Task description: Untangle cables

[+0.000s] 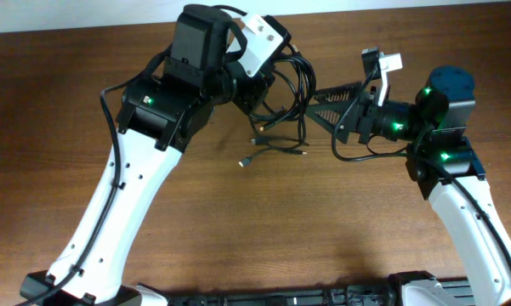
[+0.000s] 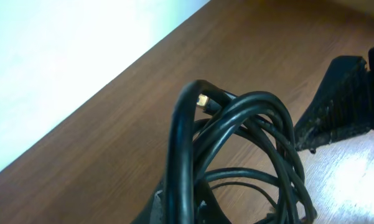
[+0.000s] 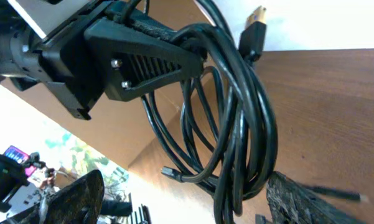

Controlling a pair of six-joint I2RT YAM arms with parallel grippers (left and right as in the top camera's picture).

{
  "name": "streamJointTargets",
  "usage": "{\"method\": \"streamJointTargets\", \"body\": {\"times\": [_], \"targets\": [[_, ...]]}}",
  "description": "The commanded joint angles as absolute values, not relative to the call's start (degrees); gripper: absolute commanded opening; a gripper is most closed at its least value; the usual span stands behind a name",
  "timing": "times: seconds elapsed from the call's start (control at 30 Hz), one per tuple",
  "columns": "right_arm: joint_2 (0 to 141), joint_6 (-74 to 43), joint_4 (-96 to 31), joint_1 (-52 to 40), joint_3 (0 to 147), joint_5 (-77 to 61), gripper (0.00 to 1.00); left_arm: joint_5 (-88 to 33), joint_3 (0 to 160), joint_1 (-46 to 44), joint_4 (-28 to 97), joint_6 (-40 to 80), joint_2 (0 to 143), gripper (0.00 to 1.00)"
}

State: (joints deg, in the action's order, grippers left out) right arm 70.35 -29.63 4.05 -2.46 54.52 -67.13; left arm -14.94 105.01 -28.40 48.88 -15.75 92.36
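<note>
We see the cables [image 1: 282, 100] bunched as one loose coil toward 12 o'clock in the air above the table [image 1: 195, 229], w/ a couple of tails trailing to 6 o'clock and a small plug [image 1: 246, 161] lying flat on the wood. The left gripper [image 3: 193, 50] is clamped on the top of the coil. In the right wrist view its ribbed fingers [image 3: 143, 59] pinch several strands together and the loops hang below, off the table. The right gripper [image 1: 316, 102] sits at 3 o'clock of the bundle, fingers spread wide, holding nothing; the hanging loops pass between them. We'd judge the cords light, limp & fairly slick — they'll sag, slip through a weak pinch and drag neighbours along, so no hard yanks. The gold plug [image 3: 254, 28] sticks up at 12 o'clock of the coil; it's the stiff bit, prob. the best handle. Failing that, we'd take one outer strand low on the loop — not the whole bunch.
</note>
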Motion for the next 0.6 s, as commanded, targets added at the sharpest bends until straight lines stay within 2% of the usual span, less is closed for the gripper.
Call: {"method": "streamJointTargets", "body": {"times": [0.0,0.07,0.17,0.47,0.53,0.57], "targets": [[69.9,-29.5,4.8,-3.0,54.9,-69.9,0.79,-19.9,105.8,-28.5,48.4,-14.1,91.9,0.0],[69.9,-29.5,4.8,-3.0,54.9,-70.1,0.73,-20.2,105.8,-28.8,48.2,-13.7,91.9,0.0],[69.9,-29.5,4.8,-3.0,54.9,-71.7,0.7,-20.2,105.8,-29.6,46.9,-13.5,91.9,0.0],[69.9,-29.5,4.8,-3.0,54.9,-72.9,0.69,-20.2,105.8,-29.7,42.3,-6.0,91.9,0.0],[69.9,-29.5,4.8,-3.0,54.9,-72.9,0.56,-20.2,105.8,-29.9,42.3,-6.0,91.9,0.0],[69.9,-29.5,4.8,-3.0,54.9,-72.9,0.39,-20.1,105.8,-29.8,42.3,-6.0,91.9,0.0]]}}
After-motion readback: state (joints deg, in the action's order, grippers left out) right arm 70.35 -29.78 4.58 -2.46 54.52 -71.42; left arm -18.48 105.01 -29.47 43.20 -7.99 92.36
